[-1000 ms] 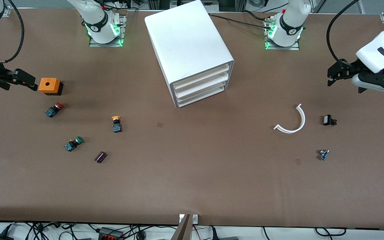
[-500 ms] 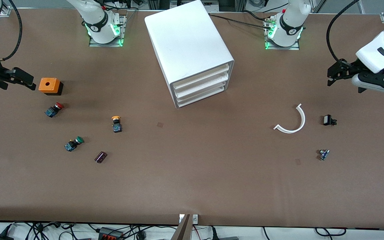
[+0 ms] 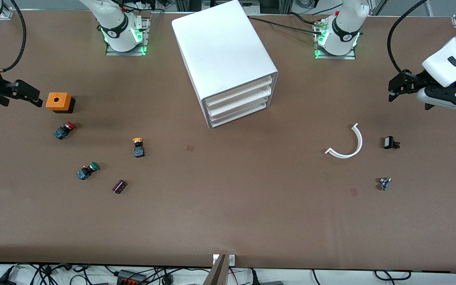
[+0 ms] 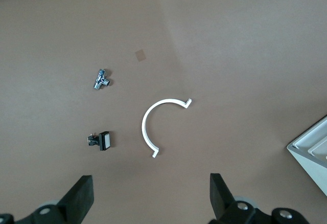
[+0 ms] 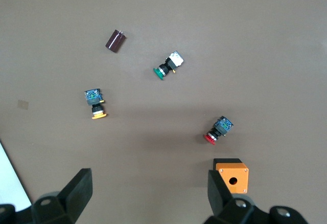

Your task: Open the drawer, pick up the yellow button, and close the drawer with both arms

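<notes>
The white cabinet [image 3: 228, 59] stands at the middle of the table between the two bases, and its top drawer [image 3: 239, 93] is shut flush with the two below. The button [image 3: 138, 146], orange-yellow cap on a black body, lies on the table toward the right arm's end, nearer the front camera than the cabinet; it also shows as the button [image 5: 95, 104] in the right wrist view. My right gripper [image 3: 27, 94] hangs open and empty beside the orange box. My left gripper [image 3: 397, 88] hangs open and empty over the left arm's end of the table. Both grippers [image 4: 150, 196] [image 5: 148, 191] have nothing between their fingers.
Near the button lie an orange box [image 3: 58, 101], a red-capped button [image 3: 64, 130], a green-capped button [image 3: 87, 171] and a dark cylinder [image 3: 119, 186]. Toward the left arm's end lie a white curved strip [image 3: 348, 144], a small black part [image 3: 390, 143] and a small metal part [image 3: 384, 183].
The right gripper still hangs beside the orange box. The left arm and all objects stay put.
</notes>
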`<state>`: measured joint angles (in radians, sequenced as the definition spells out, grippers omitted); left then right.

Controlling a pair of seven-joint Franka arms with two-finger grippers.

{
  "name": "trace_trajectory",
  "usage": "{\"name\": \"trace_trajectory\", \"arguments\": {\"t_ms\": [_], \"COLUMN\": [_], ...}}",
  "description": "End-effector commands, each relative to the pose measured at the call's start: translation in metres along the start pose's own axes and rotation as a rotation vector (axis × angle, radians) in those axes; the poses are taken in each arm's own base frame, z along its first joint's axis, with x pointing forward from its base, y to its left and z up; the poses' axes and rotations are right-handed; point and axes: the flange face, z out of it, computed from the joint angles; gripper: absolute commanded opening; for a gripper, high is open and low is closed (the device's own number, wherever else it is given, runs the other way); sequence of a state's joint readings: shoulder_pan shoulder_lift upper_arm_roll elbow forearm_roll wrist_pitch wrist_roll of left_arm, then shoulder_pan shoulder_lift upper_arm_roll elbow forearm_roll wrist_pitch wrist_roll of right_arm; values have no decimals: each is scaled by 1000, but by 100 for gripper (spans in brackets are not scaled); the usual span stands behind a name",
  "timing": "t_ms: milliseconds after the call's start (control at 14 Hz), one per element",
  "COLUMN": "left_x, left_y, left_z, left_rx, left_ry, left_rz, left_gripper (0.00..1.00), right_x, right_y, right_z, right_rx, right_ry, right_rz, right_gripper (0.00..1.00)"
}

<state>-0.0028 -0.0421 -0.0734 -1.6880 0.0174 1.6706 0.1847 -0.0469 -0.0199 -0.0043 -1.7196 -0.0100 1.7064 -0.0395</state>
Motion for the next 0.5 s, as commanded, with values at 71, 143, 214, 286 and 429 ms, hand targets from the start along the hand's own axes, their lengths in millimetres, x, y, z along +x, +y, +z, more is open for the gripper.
{"name": "trace_trajectory", "arguments": {"t_ms": [71,143,214,286,429], "left_x": [7,7,7,7,7], "left_y": [-1,0,0,0,0], "left_z": [-7,-7,-6,-7,-6], "left_rx": [-19,-19,-18,-19,-18], "left_ry": [2,2,0,2,0], "left_rz": [0,1,1,1,1], "left_gripper": [100,100,100,100,100], "right_x": [-2,-2,-2,-2,-3], "right_y": [-3,-3,-2,-3,-2], "right_z": [-4,-4,-3,-2,-4], "right_rx": [-13,-13,-14,-13,-14], "right_ry": [2,2,1,-1,1], "right_rz": [11,10,6,7,6], "right_gripper": [100,100,100,100,100]}}
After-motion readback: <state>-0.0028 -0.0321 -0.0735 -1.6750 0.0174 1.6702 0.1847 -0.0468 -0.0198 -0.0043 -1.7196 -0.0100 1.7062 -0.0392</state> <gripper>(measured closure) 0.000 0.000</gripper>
